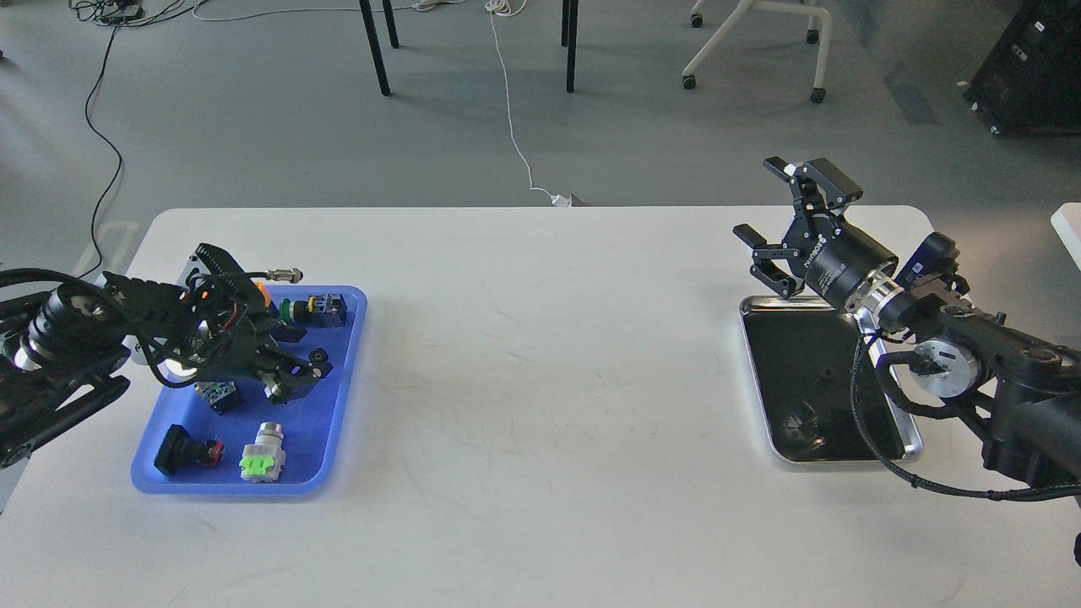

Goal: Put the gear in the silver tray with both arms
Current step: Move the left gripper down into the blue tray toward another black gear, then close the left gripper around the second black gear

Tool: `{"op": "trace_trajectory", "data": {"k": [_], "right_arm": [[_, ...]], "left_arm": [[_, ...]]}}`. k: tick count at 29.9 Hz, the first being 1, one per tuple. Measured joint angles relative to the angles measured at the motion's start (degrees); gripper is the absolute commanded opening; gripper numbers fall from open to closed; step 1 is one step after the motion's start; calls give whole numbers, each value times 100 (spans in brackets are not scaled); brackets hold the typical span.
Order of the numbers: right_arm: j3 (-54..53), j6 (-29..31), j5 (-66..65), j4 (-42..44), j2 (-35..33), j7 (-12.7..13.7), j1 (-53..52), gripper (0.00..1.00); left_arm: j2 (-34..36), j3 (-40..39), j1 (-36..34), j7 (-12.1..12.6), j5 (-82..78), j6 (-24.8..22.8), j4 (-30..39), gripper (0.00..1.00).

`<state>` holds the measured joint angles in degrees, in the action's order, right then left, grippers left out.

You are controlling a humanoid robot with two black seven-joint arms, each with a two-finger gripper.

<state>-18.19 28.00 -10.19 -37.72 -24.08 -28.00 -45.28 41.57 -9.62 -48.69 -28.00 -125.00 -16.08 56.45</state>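
Note:
The silver tray (750,355) lies at the right on the white table, its dark floor bare apart from reflections. My right gripper (784,221) is open and empty, held in the air over the tray's far left corner. My left gripper (297,365) is low inside the blue tray (339,414) at the left, its jaws apart. A small black round part (319,358), possibly the gear, sits between its fingertips; I cannot tell whether they touch it.
The blue tray also holds a green-and-white switch (262,460), a black-and-red push button (186,452), a small black block (218,394) and a green-and-yellow switch (317,308). Chair legs and cables are on the floor beyond the table's far edge.

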Motion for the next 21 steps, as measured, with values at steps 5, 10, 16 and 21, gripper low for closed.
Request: {"op": "trace_trajectory", "data": {"k": [5, 10, 16, 21], "right_arm": [[-1, 0, 0, -7, -7, 0, 67, 98], [-8, 0, 0, -15, -38, 0, 96, 98], [-9, 0, 0, -17, -40, 0, 98, 98], [-10, 0, 0, -17, -38, 0, 98, 98]], "left_arm": [[-102, -4, 0, 1, 0, 12, -264, 64], [-112, -5, 0, 1, 1, 17, -334, 59], [-203, -6, 2, 1, 0, 17, -351, 57], [-284, -5, 8, 1, 1, 18, -417, 54]]}}
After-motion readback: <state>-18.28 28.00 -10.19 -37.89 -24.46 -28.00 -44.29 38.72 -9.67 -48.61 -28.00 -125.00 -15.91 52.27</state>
